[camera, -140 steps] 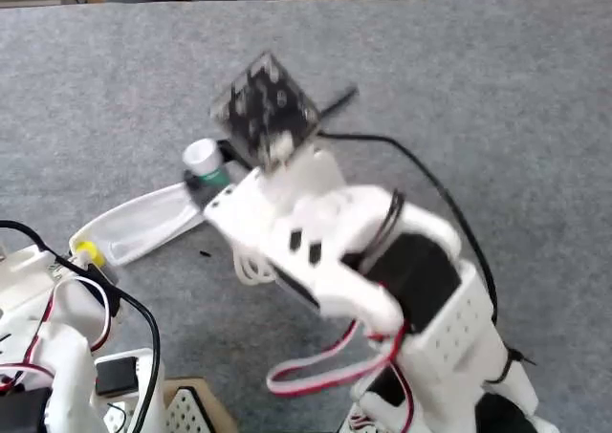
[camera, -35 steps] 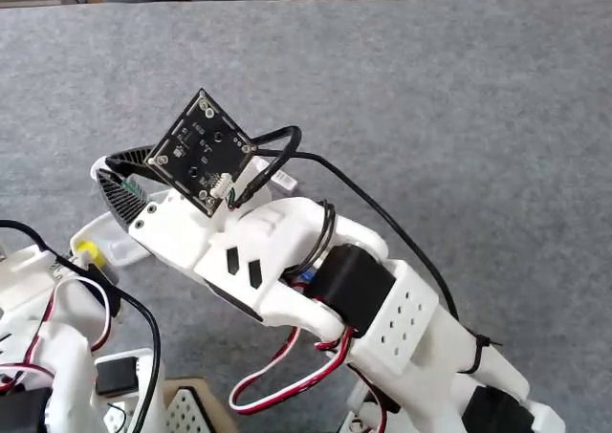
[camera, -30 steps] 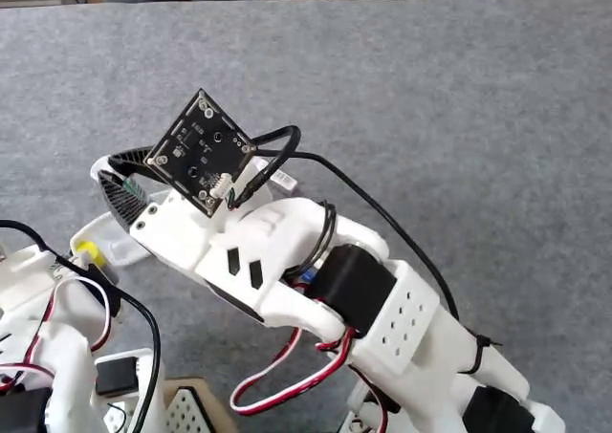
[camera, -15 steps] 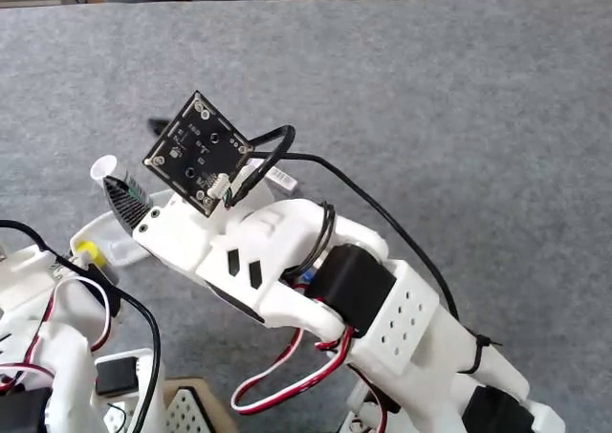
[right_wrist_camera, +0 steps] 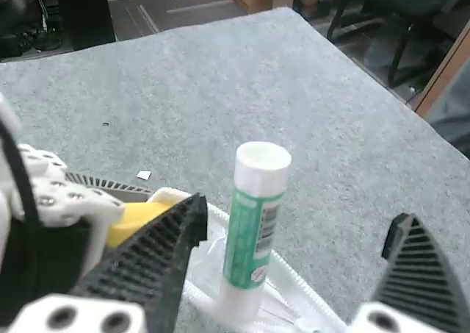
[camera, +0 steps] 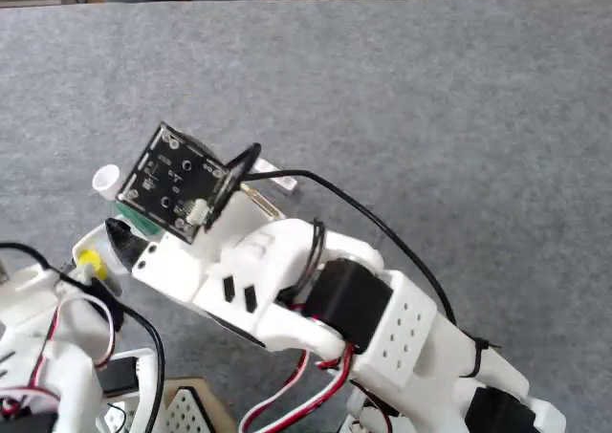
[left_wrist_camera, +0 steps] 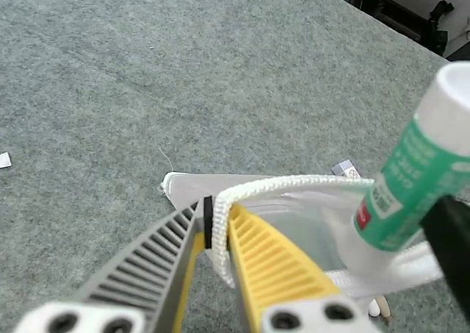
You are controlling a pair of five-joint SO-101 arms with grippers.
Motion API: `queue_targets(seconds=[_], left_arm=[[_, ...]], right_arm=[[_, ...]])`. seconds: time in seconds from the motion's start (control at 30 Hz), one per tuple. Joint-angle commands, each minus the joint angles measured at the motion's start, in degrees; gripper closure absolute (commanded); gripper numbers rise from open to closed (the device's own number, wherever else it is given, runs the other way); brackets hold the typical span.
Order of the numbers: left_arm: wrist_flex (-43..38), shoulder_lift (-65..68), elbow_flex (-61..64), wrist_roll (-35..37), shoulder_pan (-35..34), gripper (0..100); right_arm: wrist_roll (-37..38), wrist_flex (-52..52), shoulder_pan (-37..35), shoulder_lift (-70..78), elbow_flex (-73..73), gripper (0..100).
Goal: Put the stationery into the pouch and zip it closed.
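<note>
Glue stick (right_wrist_camera: pixel 257 215) stands near upright with its base in the mouth of the pouch (left_wrist_camera: pixel 257 184). Its cap and most of the green body stick out above the rim. The pouch is a clear, limp one lying on the grey surface (camera: pixel 430 89), close in front of the arm bases in the high view.

Left gripper (left_wrist_camera: pixel 209 221) is pinched narrow on the pouch's corded rim, holding the mouth up and open. Right gripper (right_wrist_camera: pixel 297 217) is spread wide with one finger on each side of the glue stick. As far as we can see neither finger touches it, so it holds nothing.

We read this as the insert step, half done: the stick is in the opening but not lying inside the pouch. The mouth is open and zipping is not yet begun.

For the next move we'd want the stick tipped or pushed down along the pouch until it clears the rim. The right gripper could close on the upper body and lay it over toward the closed end. The left grip on the rim should hold, or the mouth collapses. The main risk we see is the stick toppling outward over the rim onto the surface, or the pouch dragging with the push.
</note>
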Motion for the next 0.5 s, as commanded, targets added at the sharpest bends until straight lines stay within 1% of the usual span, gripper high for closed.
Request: queue_targets(seconds=[0.0, 0.13, 0.2, 0.27, 0.4, 0.47], left_arm=[[0.4, -2.1, -0.4, 0.3, 0.5, 97], [0.4, -2.0, -0.3, 0.3, 0.5, 97], [0.4, -1.1, -0.2, 0.3, 0.4, 97], [0.4, 0.0, -0.5, 0.3, 0.3, 97], [0.4, 1.0, -0.7, 0.3, 0.3, 97], [0.4, 1.0, -0.7, 0.3, 0.4, 97]], right_arm=[[-0.7, -0.3, -0.8, -1.5, -2.1, 61.6], [-0.7, -3.4, -0.3, -0.2, -1.3, 61.8], [-0.7, -3.8, 0.4, 0.8, -2.1, 64.2], [-0.7, -3.9, 0.8, 1.7, -3.1, 70.6], [-0.5, -3.9, 0.9, 2.2, -3.4, 86.9], [-0.6, -3.9, 1.2, 2.2, -3.4, 92.3]])
